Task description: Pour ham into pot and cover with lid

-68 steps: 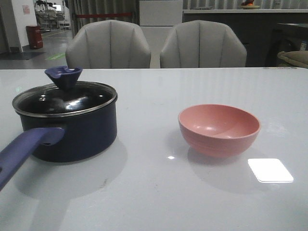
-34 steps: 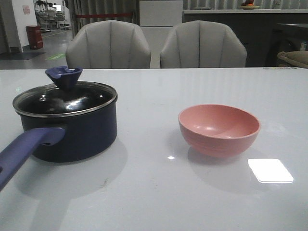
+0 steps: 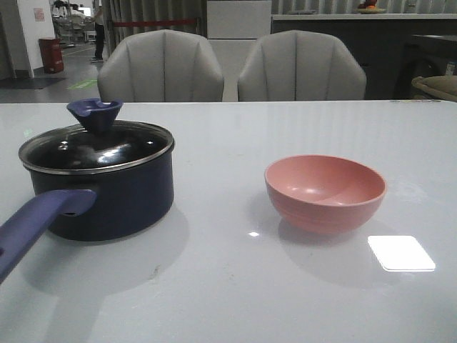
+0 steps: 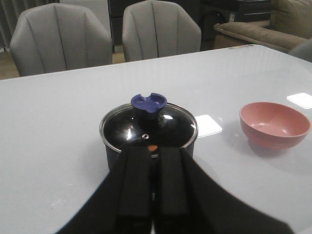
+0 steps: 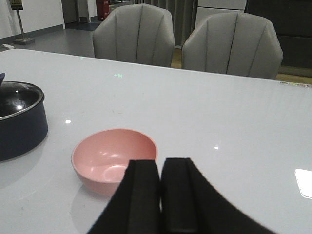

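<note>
The dark navy pot (image 3: 107, 196) stands at the table's left, its blue-purple handle (image 3: 36, 225) pointing toward the near left. The glass lid (image 3: 96, 146) with its flared blue-purple knob (image 3: 94, 114) sits on the pot. An orange-pink chunk of ham (image 4: 152, 147) shows through the lid in the left wrist view. The pink bowl (image 3: 325, 191) stands empty at the right. My left gripper (image 4: 152, 151) is shut and empty, hovering short of the pot (image 4: 148, 141). My right gripper (image 5: 160, 163) is shut and empty, just short of the bowl (image 5: 114, 158). Neither arm shows in the front view.
Two grey chairs (image 3: 161, 66) (image 3: 300, 66) stand behind the table's far edge. A bright patch of reflected light (image 3: 400, 253) lies on the tabletop (image 3: 235, 286) right of the bowl.
</note>
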`<state>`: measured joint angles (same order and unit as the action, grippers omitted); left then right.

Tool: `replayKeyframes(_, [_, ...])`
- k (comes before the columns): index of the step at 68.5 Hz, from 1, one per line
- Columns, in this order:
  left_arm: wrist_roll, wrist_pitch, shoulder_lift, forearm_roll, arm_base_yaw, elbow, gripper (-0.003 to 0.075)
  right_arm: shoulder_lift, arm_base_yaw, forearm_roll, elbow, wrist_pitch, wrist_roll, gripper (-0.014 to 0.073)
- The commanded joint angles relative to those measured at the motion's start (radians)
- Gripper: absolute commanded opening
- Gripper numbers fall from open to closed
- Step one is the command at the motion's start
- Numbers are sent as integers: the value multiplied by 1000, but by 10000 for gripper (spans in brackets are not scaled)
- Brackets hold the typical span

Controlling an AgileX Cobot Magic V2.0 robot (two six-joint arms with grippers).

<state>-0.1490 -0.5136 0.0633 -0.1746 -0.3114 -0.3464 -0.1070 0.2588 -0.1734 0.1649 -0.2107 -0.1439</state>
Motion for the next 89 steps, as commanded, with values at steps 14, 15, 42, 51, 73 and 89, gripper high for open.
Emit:
replayKeyframes(14, [-2, 82, 11, -16, -5, -27, 121, -9, 0, 4, 29, 83, -9, 161])
replayKeyframes(15, [-2, 82, 11, -16, -5, -27, 121, -9, 0, 4, 29, 83, -9, 161])
replayKeyframes(42, [-2, 300, 11, 29, 131, 83, 121, -9, 0, 4, 29, 83, -9, 161])
replayKeyframes(51, [123, 462, -14, 134, 201, 191, 121, -9, 0, 4, 29, 83, -9, 161])
replayKeyframes(73, [195, 635, -18, 198, 227, 371, 121, -9, 0, 4, 29, 83, -9, 161])
replayKeyframes(89, [195, 633, -27, 198, 223, 371, 121, -9, 0, 4, 29, 83, -9, 161])
